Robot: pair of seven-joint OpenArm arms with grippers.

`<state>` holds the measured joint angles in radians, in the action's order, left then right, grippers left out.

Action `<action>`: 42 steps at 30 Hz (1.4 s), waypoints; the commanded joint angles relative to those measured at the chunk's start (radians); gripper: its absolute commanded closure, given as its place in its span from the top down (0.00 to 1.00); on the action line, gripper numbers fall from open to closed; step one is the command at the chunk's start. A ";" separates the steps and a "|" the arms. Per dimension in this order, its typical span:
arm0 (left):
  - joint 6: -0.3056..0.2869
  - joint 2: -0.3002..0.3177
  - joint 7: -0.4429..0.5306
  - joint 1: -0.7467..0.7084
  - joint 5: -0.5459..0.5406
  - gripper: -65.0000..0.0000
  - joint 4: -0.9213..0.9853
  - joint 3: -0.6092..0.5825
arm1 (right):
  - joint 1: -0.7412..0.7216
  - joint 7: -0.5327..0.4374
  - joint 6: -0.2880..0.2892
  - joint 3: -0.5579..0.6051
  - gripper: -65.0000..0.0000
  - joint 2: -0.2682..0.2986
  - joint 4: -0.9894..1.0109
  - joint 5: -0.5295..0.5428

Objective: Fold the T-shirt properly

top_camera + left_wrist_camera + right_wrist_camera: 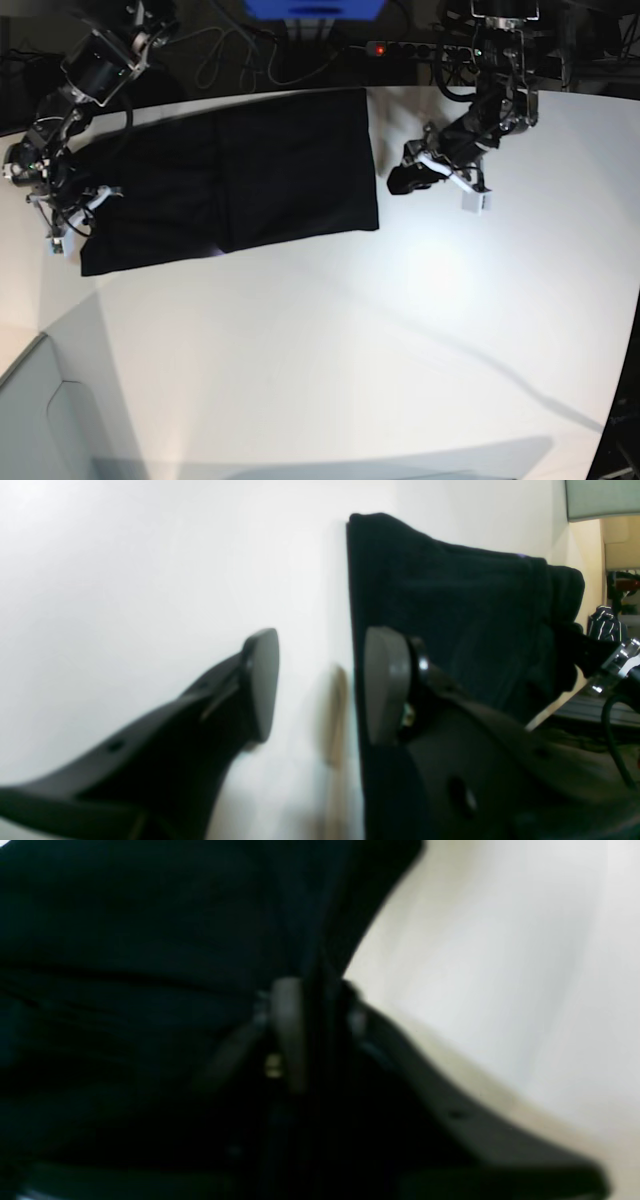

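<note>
The T-shirt (228, 190) lay flat on the white table (400, 330), plain black side up, folded into a wide rectangle w/ a faint crease running top to bottom near its middle. In base view it sat at abt 11 o'clock from table center, reaching from the table's far edge toward the middle; its lower-left corner pointed to 8 o'clock. No graphic showed in any view.

Right gripper (320, 1030) was at the shirt's left end, roughly 9 o'clock of the cloth in base view (75, 205). Wrist view was blurred, but its two fingers (287, 1032) stood close together w/ a dark fold of the T-shirt (150, 940) pinched between them, so clamped on the fabric edge. White table showed off to 3 o'clock of that view.

Left gripper (320, 685) hovered just off the shirt's right edge, at 3 o'clock of the cloth in base view (400, 178). Its fingers (262, 680) were clearly apart, bare table visible in the gap, nothing held. In wrist view the T-shirt (450, 615) edge ran just behind the right-hand pad; couldn't tell if pad touched cloth.
</note>
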<state>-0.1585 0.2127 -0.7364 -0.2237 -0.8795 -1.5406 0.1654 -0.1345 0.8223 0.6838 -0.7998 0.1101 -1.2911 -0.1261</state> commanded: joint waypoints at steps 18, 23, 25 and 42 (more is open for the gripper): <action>-0.003 -0.085 0.001 0.070 -0.004 0.42 0.005 -0.039 | 0.014 0.216 0.014 0.006 0.00 -0.131 -0.373 -0.094; -0.003 -0.085 0.002 0.125 -0.004 0.42 0.098 -0.112 | 0.042 0.257 0.014 0.078 0.00 -0.169 -0.470 -0.094; -0.003 -0.086 0.004 0.140 -0.004 0.42 0.125 -0.129 | 0.065 0.256 0.014 0.118 0.00 -0.191 -0.522 -0.094; -0.003 -0.088 0.002 0.145 -0.004 0.42 0.144 -0.131 | 0.184 0.253 0.014 0.581 0.00 -0.267 -0.701 -0.094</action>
<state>-0.1696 0.1219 -0.7219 -0.0784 -0.8944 -1.3930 0.0349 0.0601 1.0969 0.6922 -0.2180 -0.1524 -1.9732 -0.2352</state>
